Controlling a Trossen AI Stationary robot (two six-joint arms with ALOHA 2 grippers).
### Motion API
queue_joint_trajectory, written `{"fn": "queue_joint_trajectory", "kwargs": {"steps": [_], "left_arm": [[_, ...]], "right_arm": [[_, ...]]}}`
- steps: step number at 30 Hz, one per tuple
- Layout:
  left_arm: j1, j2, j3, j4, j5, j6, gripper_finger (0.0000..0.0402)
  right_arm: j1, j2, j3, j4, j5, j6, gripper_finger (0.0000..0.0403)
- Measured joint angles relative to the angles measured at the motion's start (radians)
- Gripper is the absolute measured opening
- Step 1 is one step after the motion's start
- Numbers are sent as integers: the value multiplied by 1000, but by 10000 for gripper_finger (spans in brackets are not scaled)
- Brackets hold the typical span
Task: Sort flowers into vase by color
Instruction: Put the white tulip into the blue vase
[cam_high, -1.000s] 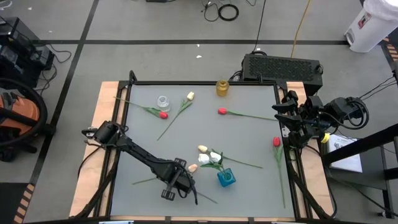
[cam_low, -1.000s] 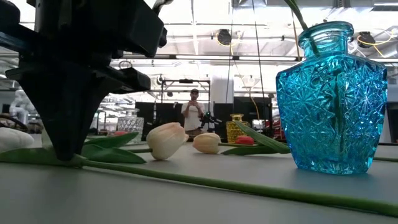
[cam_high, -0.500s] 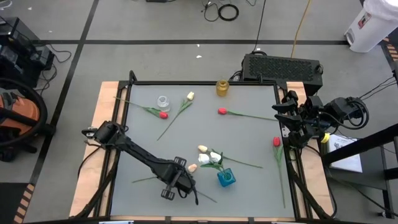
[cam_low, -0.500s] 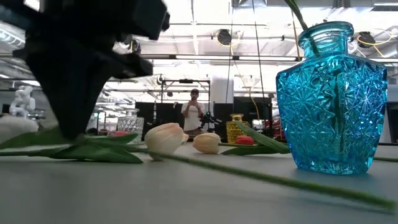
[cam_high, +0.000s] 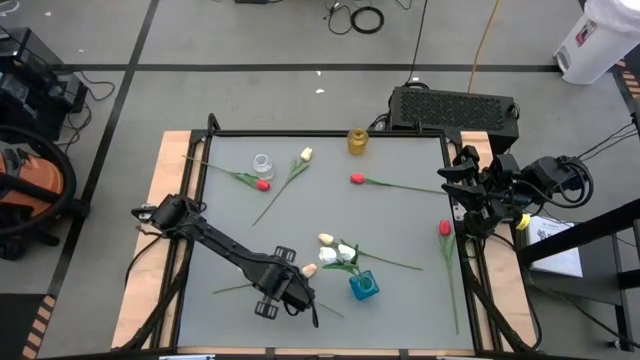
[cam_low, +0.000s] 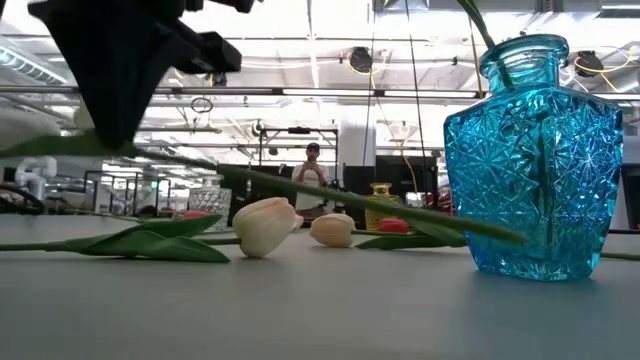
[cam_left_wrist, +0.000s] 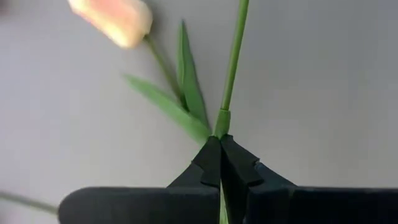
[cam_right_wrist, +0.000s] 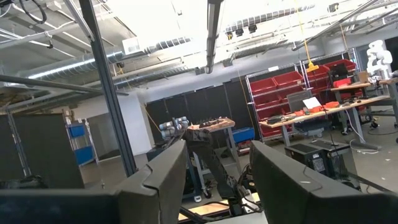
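Left gripper (cam_left_wrist: 220, 163) lower centre of high view, fingers pinched on a tulip stem (cam_left_wrist: 234, 56), lifted off table | blue vase (cam_high: 363, 286) just right | right gripper (cam_right_wrist: 214, 186) parked right edge, fingers apart, empty | risk: thin stem swivels, misses narrow neck.

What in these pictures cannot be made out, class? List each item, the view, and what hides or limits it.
- Blue vase, low view: how many stems it holds; patterned glass and the top edge hide them.
- Clear vase, high view: too small to tell whether anything is inside.
- Stem held by the left gripper, left wrist view: its flower head, cut off by the edge.
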Motion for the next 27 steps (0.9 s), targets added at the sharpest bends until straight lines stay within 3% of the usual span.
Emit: {"fn": "queue_joint_trajectory", "kwargs": {"steps": [21,27], "left_arm": [[0,-1,240,-329,-6,-37,0],[-2,-86,249,-336,-5,-115,0]], "right_arm": [[0,0,0,0,0,0,169],[0,0,0,2,0,0,169]]}}
